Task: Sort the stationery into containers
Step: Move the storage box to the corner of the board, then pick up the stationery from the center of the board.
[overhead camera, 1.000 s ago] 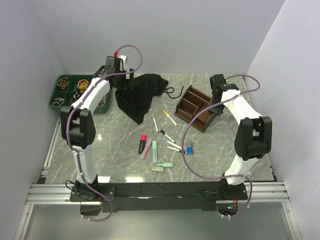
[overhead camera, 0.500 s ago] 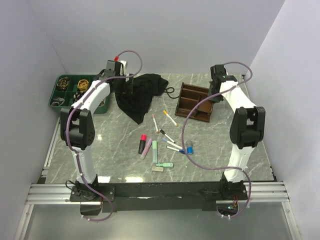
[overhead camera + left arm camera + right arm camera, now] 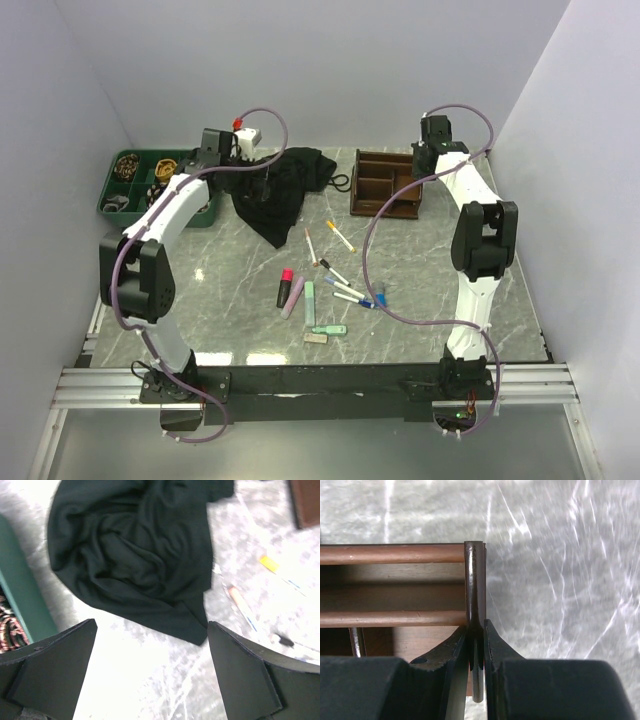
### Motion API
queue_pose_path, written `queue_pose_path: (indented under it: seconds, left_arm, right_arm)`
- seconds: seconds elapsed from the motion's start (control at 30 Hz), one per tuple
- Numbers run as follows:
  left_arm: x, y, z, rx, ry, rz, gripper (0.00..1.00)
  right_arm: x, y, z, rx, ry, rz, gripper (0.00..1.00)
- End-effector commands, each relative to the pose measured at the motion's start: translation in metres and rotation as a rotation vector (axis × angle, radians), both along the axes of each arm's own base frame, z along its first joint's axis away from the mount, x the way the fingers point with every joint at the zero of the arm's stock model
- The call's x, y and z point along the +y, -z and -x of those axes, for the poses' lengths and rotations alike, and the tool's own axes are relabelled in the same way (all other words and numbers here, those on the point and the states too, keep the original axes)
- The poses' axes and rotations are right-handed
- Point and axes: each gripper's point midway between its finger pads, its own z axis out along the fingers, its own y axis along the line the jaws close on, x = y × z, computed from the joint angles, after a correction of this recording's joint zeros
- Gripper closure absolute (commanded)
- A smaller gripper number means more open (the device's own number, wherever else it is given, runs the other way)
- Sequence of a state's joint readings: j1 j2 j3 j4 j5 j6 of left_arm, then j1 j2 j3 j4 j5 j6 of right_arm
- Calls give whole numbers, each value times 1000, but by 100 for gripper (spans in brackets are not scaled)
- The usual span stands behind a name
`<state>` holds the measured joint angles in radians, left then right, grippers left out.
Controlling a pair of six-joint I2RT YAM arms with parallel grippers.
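Far left: the green tray [image 3: 20, 580] is sitting in the far-left corner of the table [image 3: 230, 290], its compartments holding brownish bits I can't ID. The L gripper [image 3: 150, 630] is hanging just right of it, over the black cloth [image 3: 285, 190], jaws standing wide apart w/ nothing btwn them.

Ctr: the stationery [image 3: 320, 285] is lying loose on the marble, none of it in a container yet. The red-capped marker [image 3: 286, 285], pink highlighter [image 3: 293, 300] and green highlighter [image 3: 309, 296] are lying side by side, long axes running approx near-to-far. The thin pens [image 3: 336, 274] are fanning out diagonally to their right. The blue-capped piece [image 3: 380, 298] is sitting at the right end, and the grey eraser [image 3: 315, 339] is lying closest to the near edge.

Right of ctr, far side: the wooden organiser [image 3: 385, 185] is sitting w/ its long axis left-right. The R gripper [image 3: 476, 630] is pinching its right-hand end wall from above, fingers [image 3: 455, 670] clamping the thin board.

What matters next, as I'm reading it: the pile is lying on the near side of both grippers, well apart from the organiser. The L arm is the free one and prob. nearer the marker/highlighter group. The R arm is nearer the blue-capped end but is busy w/ the organiser. Any pick will be needing jaws turned across the piece's long axis.
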<state>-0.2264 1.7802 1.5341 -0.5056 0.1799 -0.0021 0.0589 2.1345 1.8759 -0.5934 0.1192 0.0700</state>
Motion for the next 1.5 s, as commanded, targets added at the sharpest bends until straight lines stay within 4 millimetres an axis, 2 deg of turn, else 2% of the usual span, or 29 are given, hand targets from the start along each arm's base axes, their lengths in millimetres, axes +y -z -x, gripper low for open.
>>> queue_pose_path:
  seconds: [0.0,0.23,0.33,0.47,0.5,0.53,0.6,0.63,0.73,0.87,0.9,0.97,1.0,1.03,1.07,1.1,1.13,1.17,1.2,1.23,1.27,1.3,1.33,1.37,1.4,1.43,1.47]
  left_arm:
    - [-16,-15,22,-14,112,47,1]
    - [-21,-8,38,8,120,38,1]
    - [-24,-4,46,27,123,39,1]
    - [-23,-1,53,38,120,36,0]
    - [-23,-3,54,35,119,35,1]
    - [-22,-3,55,35,117,33,1]
    - [-20,-4,57,33,112,27,1]
    - [-20,-2,59,40,113,26,1]
    - [-17,-3,64,36,108,24,1]
    - [-11,-11,67,4,75,10,1]
    - [-5,-9,67,1,53,-10,1]
    - [-2,-9,72,13,-1,-5,1]
    - [1,-3,75,27,-42,-26,1]
    - [2,2,82,55,-55,-41,1]
    - [2,3,86,63,-80,-38,1]
    - [1,9,94,75,-87,-52,0]
    - [-2,10,98,73,-88,-46,1]
    - [-3,7,104,66,-89,-39,1]
    - [-8,13,113,84,-77,-44,0]
    - [-8,15,120,100,-73,-38,2]
    - [-9,9,127,98,-75,-11,2]
    - [-9,14,136,115,-69,-2,3]
    - [-11,15,142,129,-59,22,5]
    - [-13,10,150,135,-71,61,7]
    - [-14,18,160,164,-72,75,9]
    - [-19,16,168,177,-57,120,13]
    - [-20,27,178,218,-77,142,15]
  right_arm:
    - [-9,-51,-44,-225,-74,92,100]
    - [-7,-58,-52,-246,-96,96,100]
    - [-7,-51,-47,-220,-97,87,100]
    - [-9,-32,-36,-165,-79,91,99]
    - [-11,-32,-33,-164,-72,92,96]
    - [-11,-31,-31,-159,-63,87,88]
    - [-13,-28,-26,-150,-45,86,79]
    - [-12,-25,-24,-143,-32,75,69]
    - [-12,-21,-18,-120,-18,70,55]
    - [-11,-32,-4,-106,15,40,48]
    - [-8,-51,2,-136,4,19,47]
    - [-5,-55,22,-115,-5,6,46]
    - [-3,-75,33,-145,-15,-2,45]
    - [1,-68,47,-113,-33,-19,45]
    - [5,-85,62,-132,-46,-26,45]
    - [7,-87,71,-132,-54,-35,45]
    - [12,-73,88,-90,-77,-52,45]
    - [19,-84,101,-105,-99,-63,45]
    - [24,-81,113,-85,-133,-66,45]
    - [47,-72,134,-24,-243,-148,45]
    - [63,-80,149,-28,-337,-161,45]
    - [76,-79,161,-17,-428,-164,45]
    - [84,-71,177,26,-466,-180,45]
    - [91,-76,185,21,-485,-193,45]
    - [101,-76,193,36,-472,-228,45]
    - [104,-73,201,58,-453,-254,45]
    - [109,-77,207,58,-398,-322,45]
